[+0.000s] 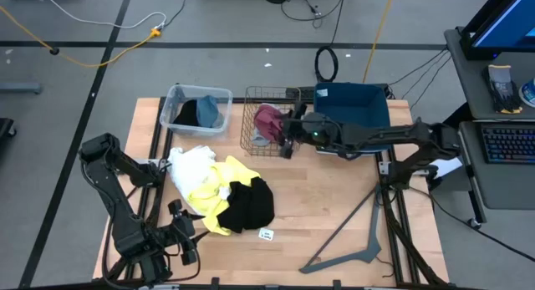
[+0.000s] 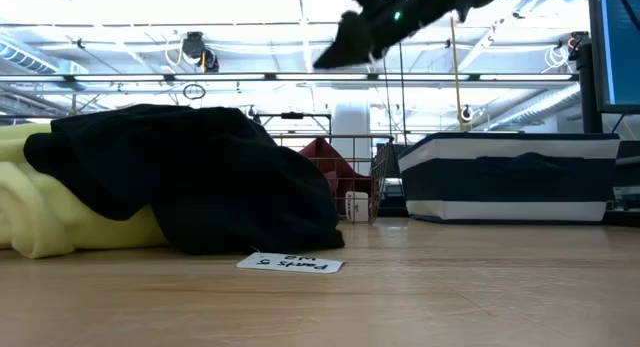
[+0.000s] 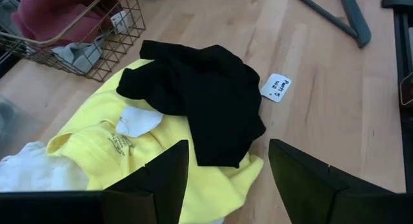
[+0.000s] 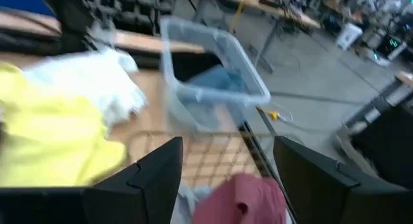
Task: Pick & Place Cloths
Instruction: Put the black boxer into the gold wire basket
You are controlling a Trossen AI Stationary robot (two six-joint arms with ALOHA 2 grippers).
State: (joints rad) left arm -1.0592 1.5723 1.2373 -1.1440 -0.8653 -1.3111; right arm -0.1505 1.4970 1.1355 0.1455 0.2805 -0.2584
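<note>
Maroon cloth dropped in wire basket at bench's far edge beneath spread, empty right gripper; white, yellow, black cloths unsorted mid-bench; left gripper spread near front edge.

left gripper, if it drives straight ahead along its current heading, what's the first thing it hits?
Most likely the black cloth, which lies right ahead between the left gripper's open fingers, draped over the yellow cloth. The gripper sits well above the table top.
</note>
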